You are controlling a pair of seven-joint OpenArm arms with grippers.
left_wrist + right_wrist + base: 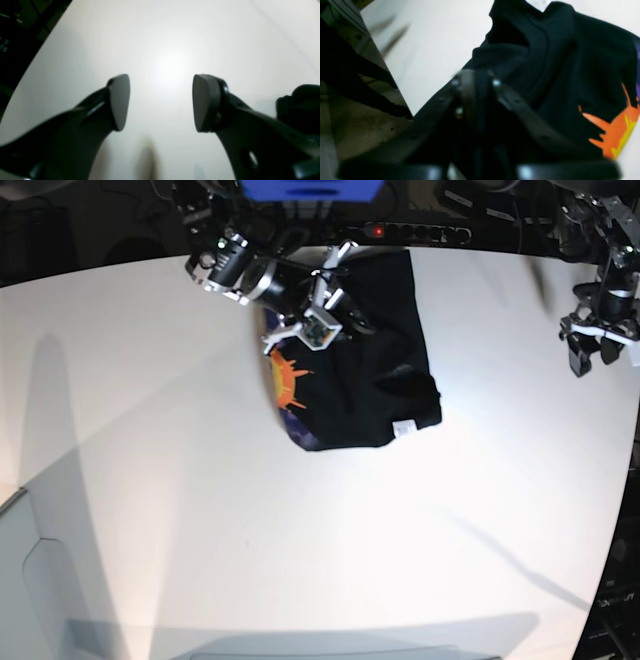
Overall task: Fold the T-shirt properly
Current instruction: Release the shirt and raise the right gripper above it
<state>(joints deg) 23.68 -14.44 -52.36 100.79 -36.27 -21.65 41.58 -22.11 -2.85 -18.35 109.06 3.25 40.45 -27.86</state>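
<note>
Right gripper (475, 75) above T-shirt (370, 370)

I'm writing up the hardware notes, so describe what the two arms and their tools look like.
Left tool: two matte black curved fingers ending in flat, rounded dark grey pads. Right tool: black fingers studded with small silver screws. In the base view both arms are black with silver-white brackets, and the right arm shows a small green light.
</note>
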